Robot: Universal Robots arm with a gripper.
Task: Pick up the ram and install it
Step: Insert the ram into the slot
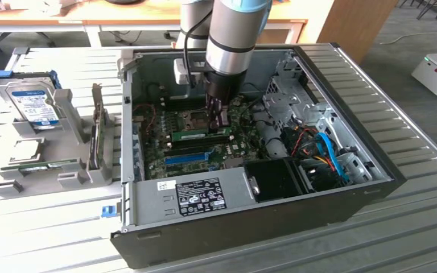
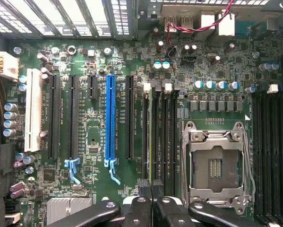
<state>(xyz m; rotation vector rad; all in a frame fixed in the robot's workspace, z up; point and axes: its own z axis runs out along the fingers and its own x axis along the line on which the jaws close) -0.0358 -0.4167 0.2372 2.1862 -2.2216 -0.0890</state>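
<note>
The ram (image 1: 198,135) is a long green stick standing on edge in a black memory slot of the motherboard (image 2: 94,137), inside the open computer case (image 1: 279,239). In the wrist view I see the ram (image 2: 151,142) edge-on as a thin strip between the CPU socket (image 2: 217,165) and a black slot. My gripper (image 1: 218,120) reaches down into the case at one end of the stick. Its black fingertips (image 2: 143,189) are pressed together on the stick's top edge, so my gripper (image 2: 151,188) is shut on the ram.
A blue slot (image 2: 110,118) lies a short way from the ram. A grey fixture at the exterior view's left holds a silver hard drive (image 1: 34,105), an upright card (image 1: 95,131) and a small green stick (image 1: 45,166). Cables and a drive cage (image 1: 325,153) fill the case's other side.
</note>
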